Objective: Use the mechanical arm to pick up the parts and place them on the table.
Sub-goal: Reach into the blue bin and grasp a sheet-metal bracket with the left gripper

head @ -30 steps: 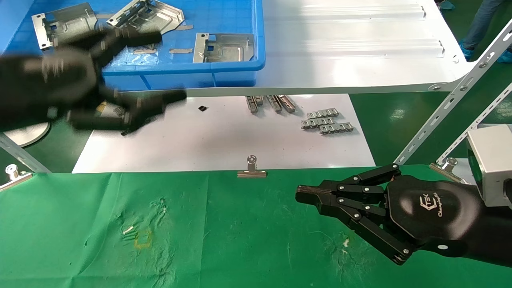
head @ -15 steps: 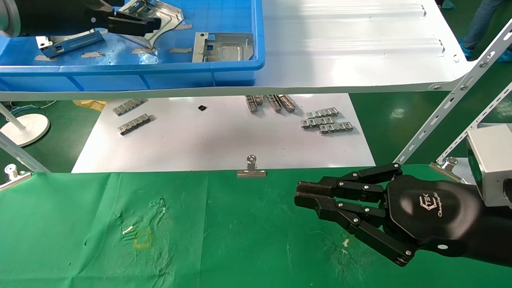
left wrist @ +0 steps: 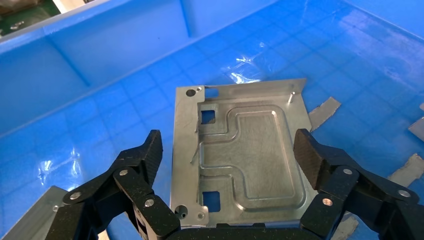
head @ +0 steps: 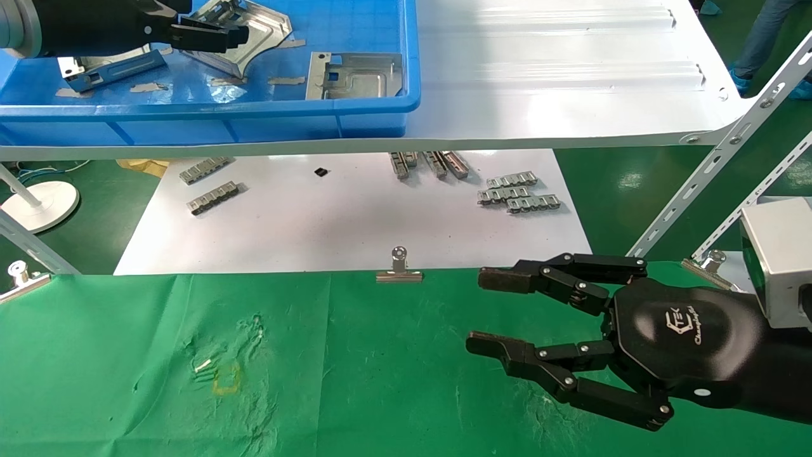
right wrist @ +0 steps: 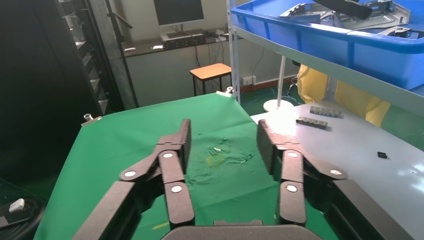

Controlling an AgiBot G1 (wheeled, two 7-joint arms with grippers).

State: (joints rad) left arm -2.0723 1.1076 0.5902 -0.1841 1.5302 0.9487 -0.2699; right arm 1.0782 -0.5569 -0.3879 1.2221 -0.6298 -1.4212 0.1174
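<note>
Two matte black robot hands with jointed, silver-screwed fingers (head: 558,381), white "TEK" logo, silver box-shaped wrist (head: 777,260).

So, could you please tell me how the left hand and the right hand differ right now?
The left hand reaches into the blue bin, straddling a part; the right hand hovers over the green table. The left has a part between its fingers, the right nothing. Both are black and open.

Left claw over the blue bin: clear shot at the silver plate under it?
Likely yes. The left claw is open, fingers either side of the shiny silver stamped plate, which lies flat in the blue plastic bin with nothing over it.
</note>
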